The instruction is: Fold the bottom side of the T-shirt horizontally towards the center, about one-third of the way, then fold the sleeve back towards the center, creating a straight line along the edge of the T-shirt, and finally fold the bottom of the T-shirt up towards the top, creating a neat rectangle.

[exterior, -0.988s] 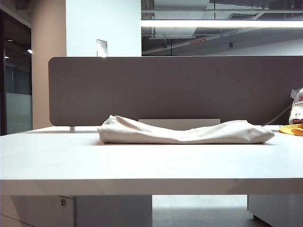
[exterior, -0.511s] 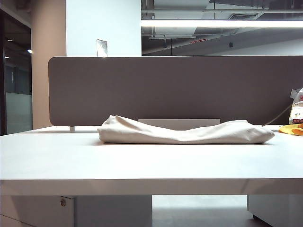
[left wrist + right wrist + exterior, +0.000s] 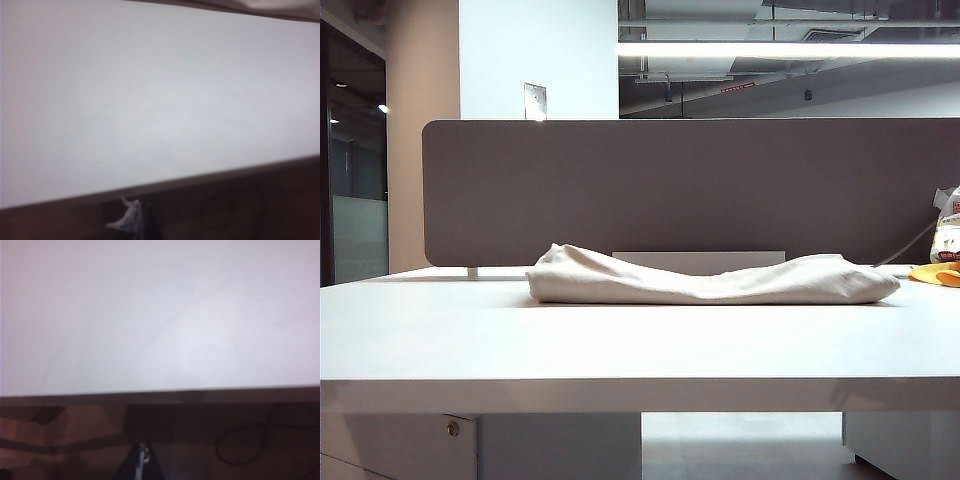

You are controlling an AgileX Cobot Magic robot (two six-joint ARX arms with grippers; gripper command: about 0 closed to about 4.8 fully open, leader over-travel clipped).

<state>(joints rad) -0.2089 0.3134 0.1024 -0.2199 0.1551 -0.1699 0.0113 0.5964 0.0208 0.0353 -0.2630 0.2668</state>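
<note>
Left gripper: jaws pressed together, empty, beyond the tabletop's near edge; absent from the exterior view.
Right gripper: likewise closed on nothing, beyond the same near edge.
Change: none across the exterior views; folded bundle lying exactly as before, so folding judged complete, arms clear.
T-shirt: long beige bundle, toward the far edge, mid-width.
Tabletop: white, matte, otherwise bare in front.
Room: grey divider panel behind; yellow item at far right corner.
</note>
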